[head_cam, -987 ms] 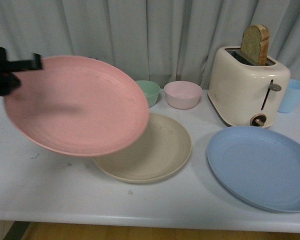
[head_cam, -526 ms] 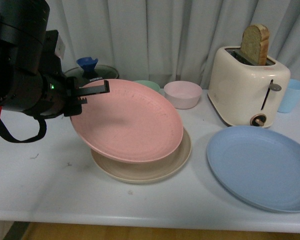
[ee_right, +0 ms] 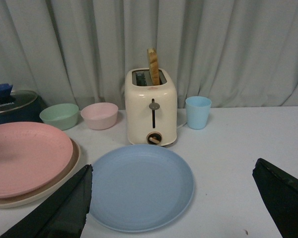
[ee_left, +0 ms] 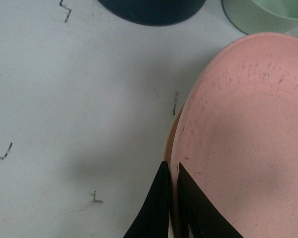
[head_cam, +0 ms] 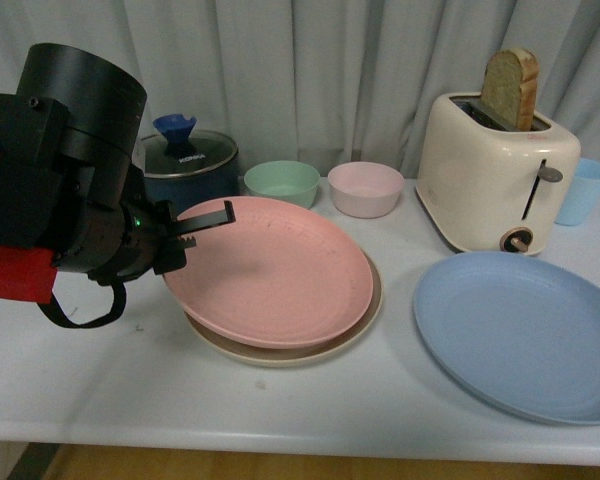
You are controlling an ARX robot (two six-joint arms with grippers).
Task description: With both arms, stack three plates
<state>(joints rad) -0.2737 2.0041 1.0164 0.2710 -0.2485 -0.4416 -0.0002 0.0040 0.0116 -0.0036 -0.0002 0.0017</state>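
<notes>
Left tool point(head_cam: 200, 232) clamps the left rim of the pink plate point(head_cam: 275, 265), which lies on the beige plate point(head_cam: 270, 357) mid-surface point(head_cam: 100, 380). Further right, the blue plate point(head_cam: 525, 330) lies alone, in front of the toaster point(head_cam: 495, 175). Right tool point(ee_right: 172, 168) is released, fingers spread wide, holding nothing.

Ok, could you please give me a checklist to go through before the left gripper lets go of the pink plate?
1. The pink plate sits over the beige plate: ok.
2. The pink plate lies flat: cannot tell; its gripped edge may be raised.
3. The left gripper holds the pink rim: ok, the rim is between its jaws.
4. The blue plate is bare: ok.
5. The right gripper is open: ok, jaws wide apart.
6. The toaster stands apart from the blue plate: ok.
</notes>
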